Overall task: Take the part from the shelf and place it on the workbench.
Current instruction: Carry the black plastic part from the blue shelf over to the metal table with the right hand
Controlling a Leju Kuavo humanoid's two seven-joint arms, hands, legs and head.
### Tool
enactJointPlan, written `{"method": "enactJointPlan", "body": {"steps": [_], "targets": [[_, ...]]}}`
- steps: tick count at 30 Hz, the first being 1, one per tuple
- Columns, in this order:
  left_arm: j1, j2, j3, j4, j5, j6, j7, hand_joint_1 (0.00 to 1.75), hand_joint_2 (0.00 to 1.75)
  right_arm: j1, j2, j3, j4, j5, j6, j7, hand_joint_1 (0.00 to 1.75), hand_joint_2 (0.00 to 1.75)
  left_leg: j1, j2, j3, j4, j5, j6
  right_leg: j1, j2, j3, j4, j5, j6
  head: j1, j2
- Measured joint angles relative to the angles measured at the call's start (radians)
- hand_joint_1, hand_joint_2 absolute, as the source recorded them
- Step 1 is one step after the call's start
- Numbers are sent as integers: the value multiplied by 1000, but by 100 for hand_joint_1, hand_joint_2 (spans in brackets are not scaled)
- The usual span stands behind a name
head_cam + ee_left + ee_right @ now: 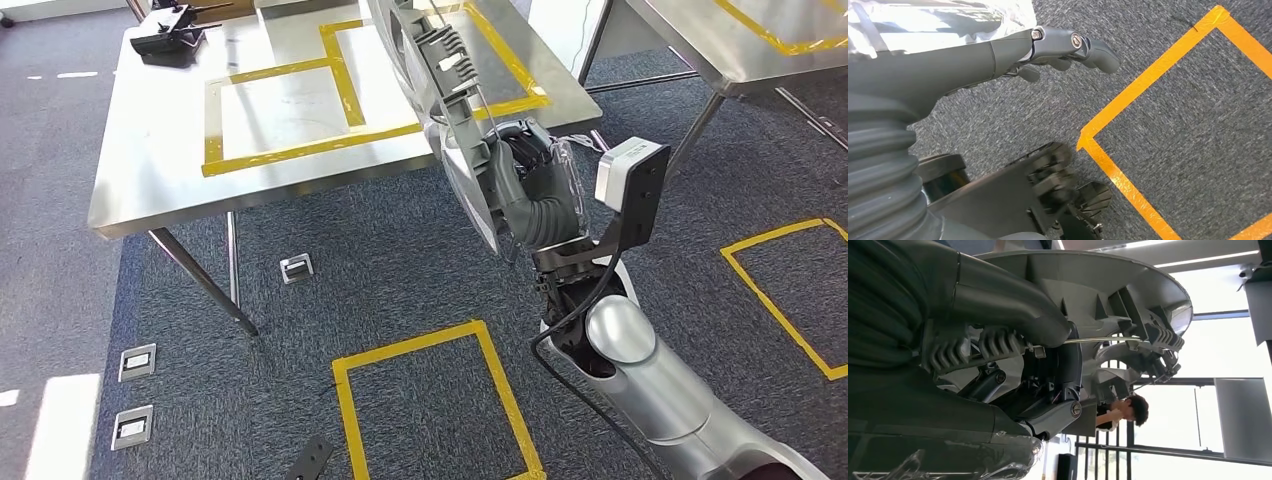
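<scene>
Right hand (527, 175) wrapped tight round grey ribbed part (440, 80), held over workbench (150, 170) edge, left hand (1048, 47) hanging w/ fingers apart, holding nothing

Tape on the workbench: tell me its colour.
Yellow tape, laid in rectangular outlines on the silver workbench; the head view shows it best.

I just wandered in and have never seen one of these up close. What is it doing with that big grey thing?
The robot's right hand holds a large grey plastic part, lifted up on edge in front of it. Ahead stands a metal workbench with yellow tape outlines on its top; the part is in the air at the bench's near edge, not yet set down. The left hand hangs over the carpet with nothing in it.
</scene>
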Motion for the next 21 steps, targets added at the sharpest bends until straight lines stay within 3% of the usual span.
{"method": "enactJointPlan", "body": {"steps": [2, 3, 5, 7, 8, 10, 12, 14, 17, 18, 19, 21], "targets": [[3, 0, 0, 0, 0, 0, 0, 0, 175, 2, 0, 0, 3, 0, 0, 1, 175, 175, 0, 0, -67, 103, -13, -2, 1, 2, 11, 1, -11, -2, 0, 0], [5, 0, 0, 0, 0, -1, 0, 0, 175, 2, 0, 0, 5, 0, 0, 1, 175, 175, 0, 0, -81, 107, 8, -3, 1, 3, 19, 2, -18, -1, 0, 0], [6, 1, 0, 0, -1, -1, 0, 0, 175, 3, 0, 1, 6, 0, 0, 2, 175, 175, 0, 1, -58, 11, 98, -2, 1, 6, 41, 3, -34, 3, -1, 0], [6, 1, 0, 0, -1, -1, 0, 0, 175, 2, 0, 1, 6, 0, 0, 2, 175, 175, -4, 1, -17, -93, 160, 8, 2, 7, 58, 3, -48, 11, -1, 0], [6, 1, 0, 0, -1, -1, 0, 0, 175, 2, 1, 1, 7, 0, -1, 2, 175, 175, -8, 1, -4, -121, 165, 14, 2, 8, 61, 2, -52, 16, -1, 0], [5, 1, 0, 0, -1, 0, 0, 0, 175, 1, 1, 0, 7, 0, -2, 2, 175, 175, -12, 3, 10, -147, 148, 26, 3, 7, 60, 0, -53, 26, -2, 0], [5, 0, 0, 0, -1, 2, 0, 0, 175, 1, 1, -2, 7, 0, -3, 2, 175, 175, -6, 4, 24, -167, 134, 35, 4, 5, 54, 13, -61, 34, -1, 0], [4, -1, 0, 0, -1, 2, 1, 0, 175, 1, 1, -2, 7, 0, -3, 2, 175, 175, 0, 3, 37, -175, 128, 42, 2, 4, 6, 90, -85, 43, 3, 0], [6, -1, 0, 0, -1, 2, 6, 0, 175, 8, 1, -1, 11, 0, -3, 3, 175, 175, 1, 1, 49, -172, 112, 47, -2, 4, -123, 261, -120, 55, 6, 0], [8, -1, 0, 0, -1, 2, 7, 0, 175, 10, 1, -1, 13, 0, -3, 3, 175, 175, 1, 1, 58, -172, 104, 46, -2, 3, -146, 273, -106, 56, 7, 0], [10, -1, 0, 0, -1, 3, 7, 0, 175, 11, 1, -1, 14, 0, -3, 3, 175, 175, 1, 0, 69, -171, 95, 44, -2, 3, -148, 246, -72, 55, 8, 0], [11, -3, 0, 0, -1, 3, 8, 0, 175, 12, 1, -1, 15, 0, -3, 2, 175, 175, 2, -1, 94, -171, 75, 39, 2, 3, -111, 119, 24, 48, 8, 0]]}}
